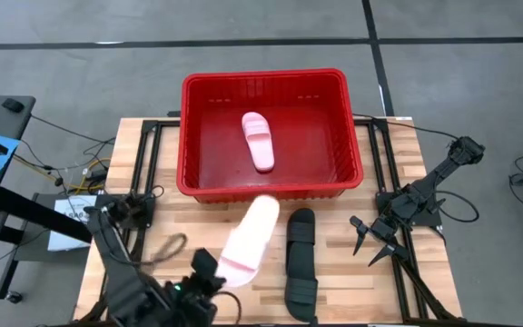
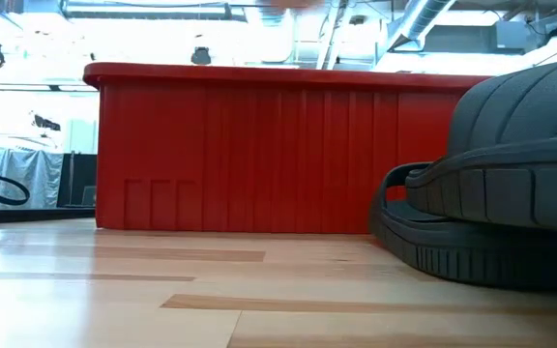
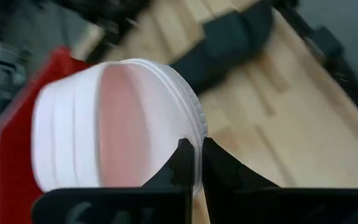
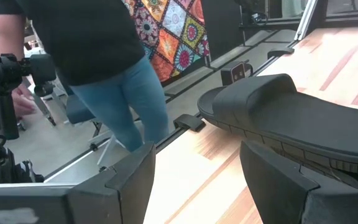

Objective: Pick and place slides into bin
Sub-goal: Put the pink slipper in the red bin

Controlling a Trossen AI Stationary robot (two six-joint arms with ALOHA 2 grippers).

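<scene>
The red bin (image 1: 264,186) stands at the table's far middle, and one pale pink slide (image 1: 258,141) lies on its floor. My left gripper (image 1: 214,270) is near the table's front edge. It is shut on the second pink slide (image 1: 248,238), which reaches from the gripper toward the bin's near wall. Two black slides (image 1: 300,263) lie end to end on the table just right of it, and they also show in the low view (image 2: 511,193). My right gripper (image 1: 371,242) hovers open and empty right of the black slides (image 4: 291,118). My left gripper pinches the pink slide's side edge (image 3: 190,134), at the slide's near end, between its two fingers (image 3: 182,165). The fingers come from the table's near left side. The slide is lifted clear of the table and points away from the gripper toward the bin.
Black metal frame rails run along both sides of the table (image 1: 148,163). Cables lie on the floor to the left (image 1: 71,173). A person stands beyond the table in the right wrist view (image 4: 104,62). Bare wood shows in front of the bin (image 2: 162,290).
</scene>
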